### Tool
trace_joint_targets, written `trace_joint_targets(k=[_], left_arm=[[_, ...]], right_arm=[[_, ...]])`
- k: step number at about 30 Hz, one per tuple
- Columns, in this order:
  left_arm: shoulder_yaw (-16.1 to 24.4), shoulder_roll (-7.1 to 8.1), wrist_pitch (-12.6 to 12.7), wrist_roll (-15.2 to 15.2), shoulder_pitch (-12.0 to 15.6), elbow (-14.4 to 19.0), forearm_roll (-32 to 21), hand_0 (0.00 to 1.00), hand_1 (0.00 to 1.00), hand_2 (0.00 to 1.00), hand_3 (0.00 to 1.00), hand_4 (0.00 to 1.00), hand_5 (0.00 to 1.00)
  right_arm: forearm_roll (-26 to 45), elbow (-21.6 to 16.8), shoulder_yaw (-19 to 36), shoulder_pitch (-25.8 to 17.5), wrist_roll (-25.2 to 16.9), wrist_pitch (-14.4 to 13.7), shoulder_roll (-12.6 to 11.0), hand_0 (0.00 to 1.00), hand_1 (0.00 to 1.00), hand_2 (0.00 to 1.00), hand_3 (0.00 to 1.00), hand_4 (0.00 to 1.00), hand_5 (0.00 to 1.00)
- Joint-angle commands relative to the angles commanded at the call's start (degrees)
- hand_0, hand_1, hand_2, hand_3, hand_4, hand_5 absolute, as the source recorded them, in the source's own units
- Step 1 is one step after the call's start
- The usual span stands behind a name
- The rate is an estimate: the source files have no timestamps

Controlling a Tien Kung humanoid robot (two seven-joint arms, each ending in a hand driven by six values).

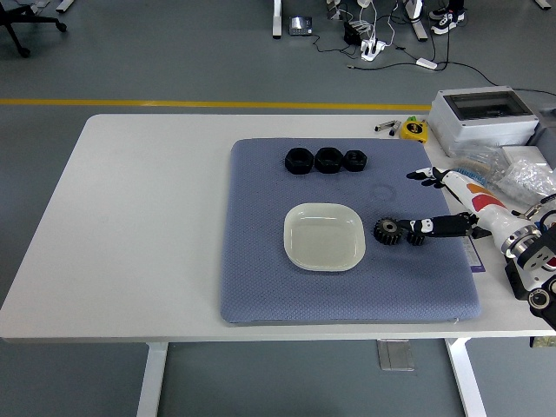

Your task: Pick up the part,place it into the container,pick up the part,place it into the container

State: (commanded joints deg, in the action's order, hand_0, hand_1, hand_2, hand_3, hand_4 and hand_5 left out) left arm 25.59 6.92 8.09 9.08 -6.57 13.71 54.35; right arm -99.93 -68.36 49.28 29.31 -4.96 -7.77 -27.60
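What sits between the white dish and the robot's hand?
In the head view, a black gear lies on the blue mat between the white dish and the right hand.

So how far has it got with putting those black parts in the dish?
Nothing looks done: the white container is empty. The right hand is at the black gear beside it; a firm grasp is unclear. Three black parts wait at the mat's far edge.

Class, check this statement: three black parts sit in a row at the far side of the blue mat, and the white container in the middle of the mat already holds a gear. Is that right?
Not quite. The head view shows the white container empty; the gear lies on the blue mat just right of it, at the right hand's fingertips. The three black parts do sit in a row at the mat's far side.
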Motion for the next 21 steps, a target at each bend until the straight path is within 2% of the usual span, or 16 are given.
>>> trace_joint_targets(k=[5,6,8,17,18,21], left_arm=[[0.03,0.04,-0.05,0.07,-0.04,0.03,0.08,0.694,0.699,0.733,0.645,0.664,0.666],[-0.01,0.06,-0.06,0.07,-0.05,0.04,0.04,0.694,0.700,0.733,0.645,0.664,0.666],[0.06,0.08,-0.08,0.09,-0.03,0.04,0.12,0.694,0.700,0.733,0.645,0.664,0.666],[0.08,0.09,-0.13,0.18,0.03,0.09,0.17,0.694,0.700,0.734,0.644,0.665,0.666],[0.05,0.09,-0.13,0.17,0.02,0.10,0.14,0.695,0.700,0.735,0.644,0.665,0.666],[0.06,0.11,-0.14,0.18,0.01,0.10,0.14,0.695,0.700,0.735,0.644,0.665,0.666]], right_arm=[[-10.06,2.71,-2.96,1.90,0.34,0.09,0.31,0.707,0.718,0.763,0.791,0.998,0.271],[-12.18,3.26,-3.41,2.18,0.41,0.04,0.41,0.667,0.690,0.740,0.782,0.998,0.272],[-15.20,4.52,-4.36,2.77,0.56,-0.15,0.76,0.667,0.690,0.740,0.782,0.998,0.272],[-13.73,9.74,-7.45,4.74,0.88,-0.97,2.42,0.646,0.670,0.722,0.746,0.998,0.280],[-13.41,10.34,-7.76,4.98,0.94,-0.95,2.50,0.617,0.656,0.701,0.697,0.998,0.296],[-12.29,11.56,-8.44,5.55,1.10,-0.90,2.64,0.617,0.656,0.701,0.697,0.998,0.296]])
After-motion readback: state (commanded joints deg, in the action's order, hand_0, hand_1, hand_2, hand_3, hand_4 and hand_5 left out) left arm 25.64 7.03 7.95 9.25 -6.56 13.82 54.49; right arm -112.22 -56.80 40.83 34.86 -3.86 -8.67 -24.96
